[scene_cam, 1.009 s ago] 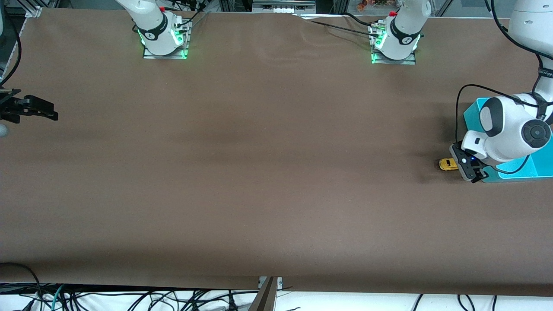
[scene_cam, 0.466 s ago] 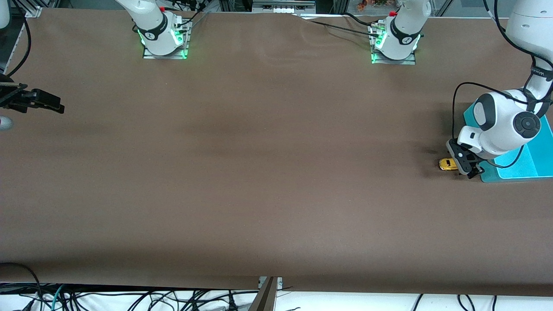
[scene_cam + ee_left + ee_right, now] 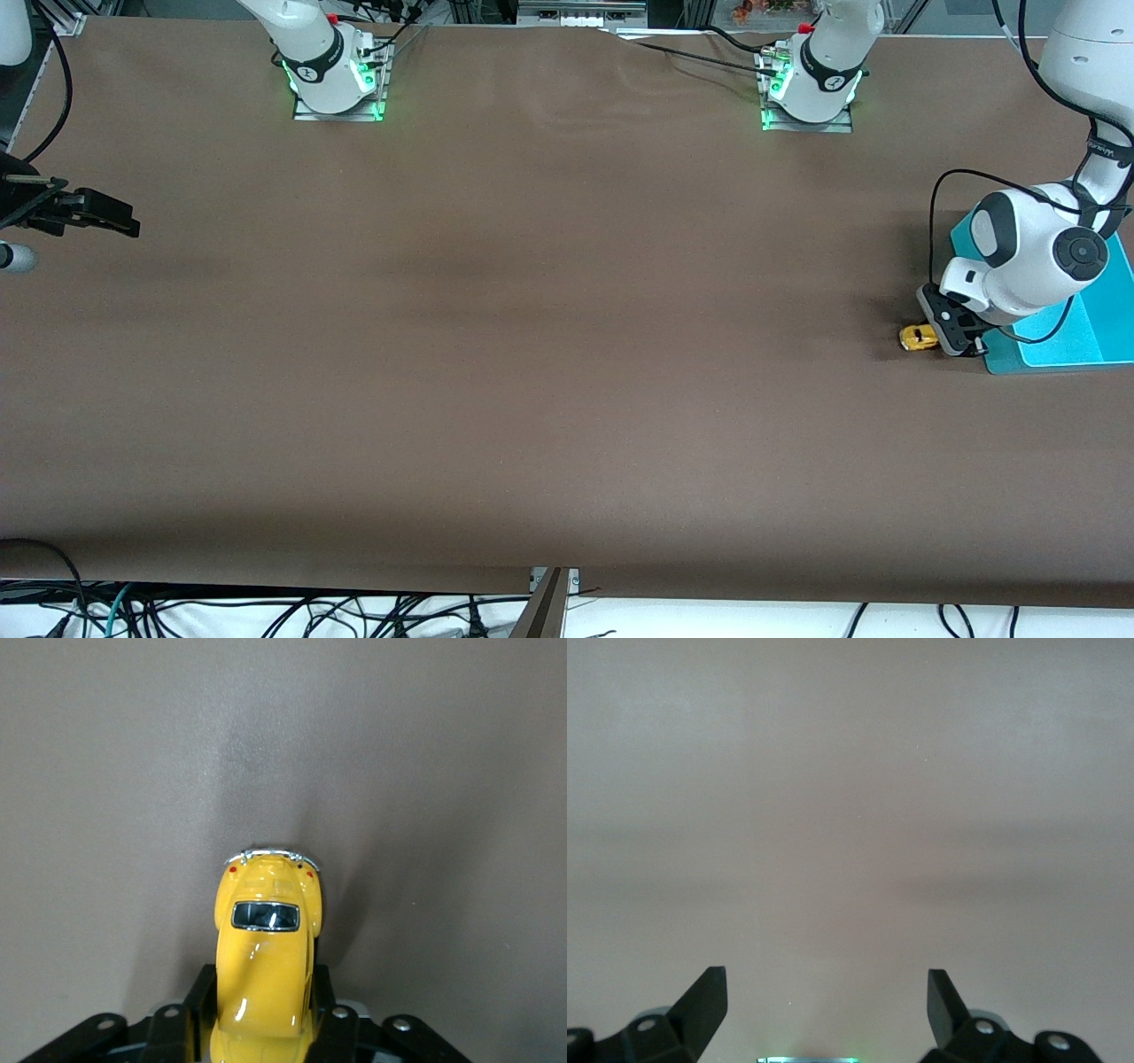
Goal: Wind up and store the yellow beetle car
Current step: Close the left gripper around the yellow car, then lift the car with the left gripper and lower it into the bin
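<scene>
Since the earlier frames, my left gripper has come away from the box's edge and now sits low at the table, right at the car; the car itself has turned only a little and stays at almost the same spot. My right gripper has also drifted a bit toward the table's middle and slightly farther from the front camera

Now I see the car on the brown table, at the left arm's end, just beside the turquoise box. From the front view only the part of the car pointing toward the right arm's end shows; the rest goes under the left gripper

From the left wrist view, the car lies between the two black fingers, one on each side of its yellow body. They look pressed against its sides, so I read the claw as pinching the car. Its chrome bumper and small dark window point away from the gripper. The wheels seem to be on the table, with a soft shadow around the body

The right gripper waits over the table's edge at the right arm's end, well apart from the car. In the right wrist view its fingers are spread wide with bare table between them, and the gripper holds nothing
</scene>
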### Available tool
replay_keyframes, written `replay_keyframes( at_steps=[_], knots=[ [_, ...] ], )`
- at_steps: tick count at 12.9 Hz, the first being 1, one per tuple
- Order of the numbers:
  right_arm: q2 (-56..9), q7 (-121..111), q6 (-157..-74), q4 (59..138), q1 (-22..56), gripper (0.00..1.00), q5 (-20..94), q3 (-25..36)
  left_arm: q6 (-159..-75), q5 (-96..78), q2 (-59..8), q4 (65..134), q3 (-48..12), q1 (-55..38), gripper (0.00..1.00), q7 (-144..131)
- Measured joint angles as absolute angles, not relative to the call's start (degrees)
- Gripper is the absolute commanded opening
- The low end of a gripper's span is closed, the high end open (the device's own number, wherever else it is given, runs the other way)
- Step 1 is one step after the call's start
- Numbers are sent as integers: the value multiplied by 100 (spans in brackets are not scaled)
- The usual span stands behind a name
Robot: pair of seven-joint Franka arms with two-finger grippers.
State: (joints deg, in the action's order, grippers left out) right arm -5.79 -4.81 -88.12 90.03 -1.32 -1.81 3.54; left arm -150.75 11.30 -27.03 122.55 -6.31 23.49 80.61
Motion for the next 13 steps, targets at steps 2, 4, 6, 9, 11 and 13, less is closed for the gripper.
replay_keyframes(
  at_steps=[2, 4, 6, 9, 11, 13],
  knots=[
    [-593, -481, -8833, 9003, -135, 100, -181, 355, -15075, 1130, -2688, 12245, -653, 2349, 9, 8061],
    [-610, -480, -8844, 9003, -138, 100, -181, 356, -14864, 1127, -2591, 12169, -725, 2357, 9, 8059],
    [-621, -478, -8850, 9003, -139, 100, -182, 357, -14262, 1076, -2349, 11997, -898, 2359, 9, 8025],
    [-622, -476, -8855, 9002, -140, 100, -183, 357, -12711, 1022, -1911, 11417, -1078, 2350, 9, 8023],
    [-623, -475, -8859, 9000, -140, 100, -183, 357, -11534, 1023, -1745, 10853, -1075, 2358, 9, 8089],
    [-623, -475, -8862, 8999, -141, 100, -184, 357, -11033, 1028, -1654, 10571, -1014, 2475, 9, 8488]
  ],
)
